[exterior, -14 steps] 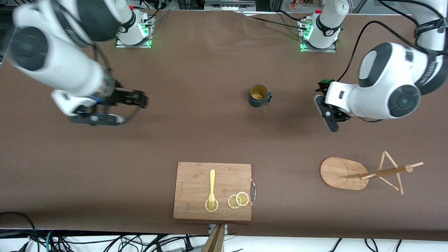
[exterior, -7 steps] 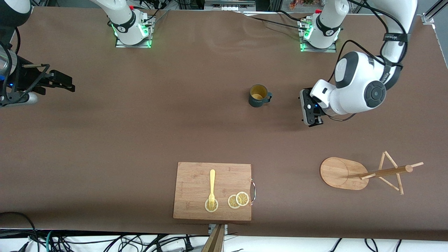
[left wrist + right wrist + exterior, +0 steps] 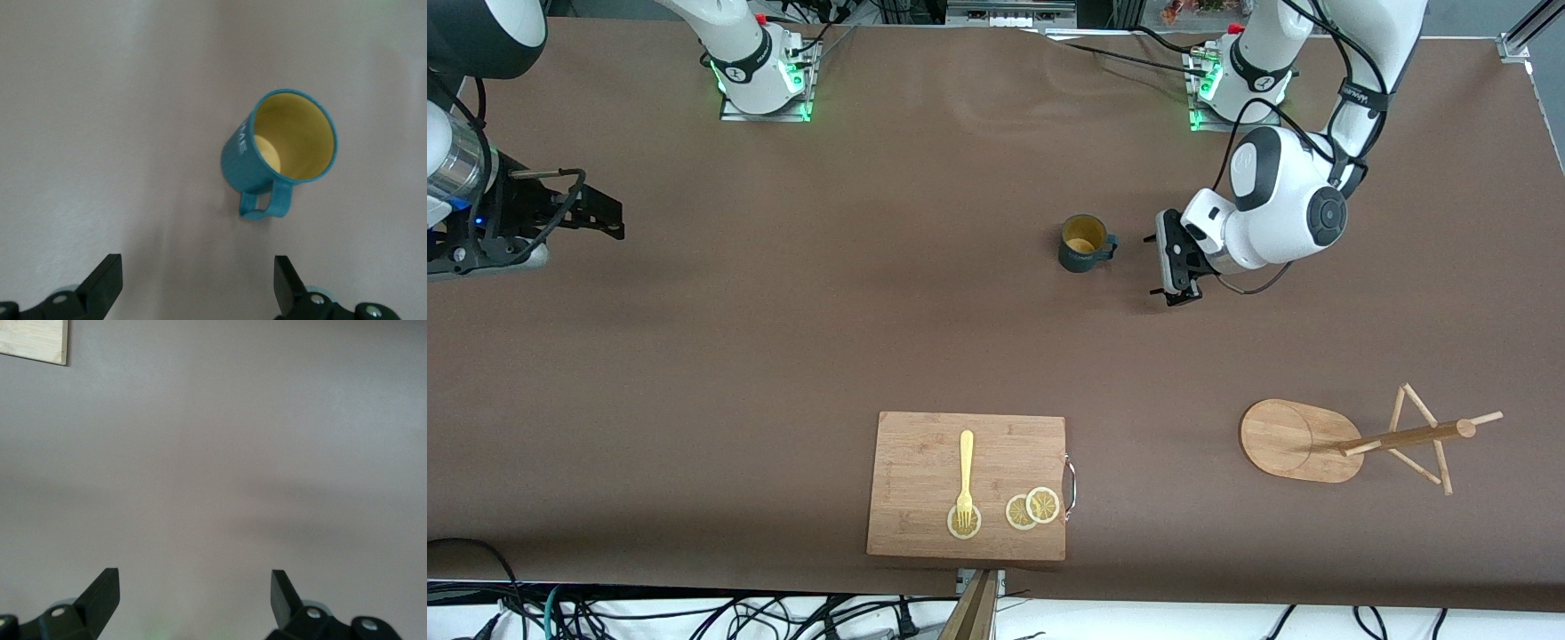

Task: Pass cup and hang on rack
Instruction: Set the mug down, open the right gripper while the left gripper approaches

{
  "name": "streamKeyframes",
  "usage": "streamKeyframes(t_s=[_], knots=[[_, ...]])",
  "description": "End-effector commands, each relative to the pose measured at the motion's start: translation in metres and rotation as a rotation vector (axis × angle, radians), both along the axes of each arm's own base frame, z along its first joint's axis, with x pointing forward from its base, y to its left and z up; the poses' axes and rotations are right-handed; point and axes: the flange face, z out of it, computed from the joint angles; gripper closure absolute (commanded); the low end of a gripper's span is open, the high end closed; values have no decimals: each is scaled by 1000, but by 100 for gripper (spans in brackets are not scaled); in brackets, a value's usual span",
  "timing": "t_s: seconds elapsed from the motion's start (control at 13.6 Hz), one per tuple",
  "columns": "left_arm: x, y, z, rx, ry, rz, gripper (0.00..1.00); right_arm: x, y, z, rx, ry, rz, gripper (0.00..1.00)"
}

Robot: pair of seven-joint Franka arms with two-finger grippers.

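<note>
The cup (image 3: 1083,244), a dark teal mug with a yellow inside, stands upright mid-table, with its loop handle toward the left arm's end. It also shows in the left wrist view (image 3: 280,150). My left gripper (image 3: 1172,264) is open and empty over the table just off the cup's handle side; the left wrist view shows its fingers spread (image 3: 198,287) short of the cup. The rack (image 3: 1294,440) stands nearer the camera toward the left arm's end. My right gripper (image 3: 605,218) is open and empty (image 3: 193,600) over the table's right-arm end.
A wooden cutting board (image 3: 925,444) with a metal handle lies near the front edge and carries a yellow fork (image 3: 965,476) and lemon slices (image 3: 1032,508). A light wooden corner (image 3: 33,340) shows in the right wrist view.
My left gripper has moved across the table toward the cup's handle side. My right arm has swung away to the right-arm end of the table. The cup has not moved.
</note>
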Motion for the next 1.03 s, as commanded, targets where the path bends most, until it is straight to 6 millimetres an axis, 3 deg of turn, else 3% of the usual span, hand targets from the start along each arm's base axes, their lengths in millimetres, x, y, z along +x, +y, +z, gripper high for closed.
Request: streamKeyframes(t_s=[0.0,0.22,0.66,0.96], knots=[[-21,27,-14,-153,-66,-14,0,2,4,4,-5,-26,3,0],[-40,34,-42,-300,-129,8,0,2,2,1,-4,-22,-2,0],[-68,39,-91,-429,-199,72,0,2,1,1,-6,-22,-3,0],[-83,40,-108,-459,-242,95,0,2,-1,0,-6,-19,-5,0]])
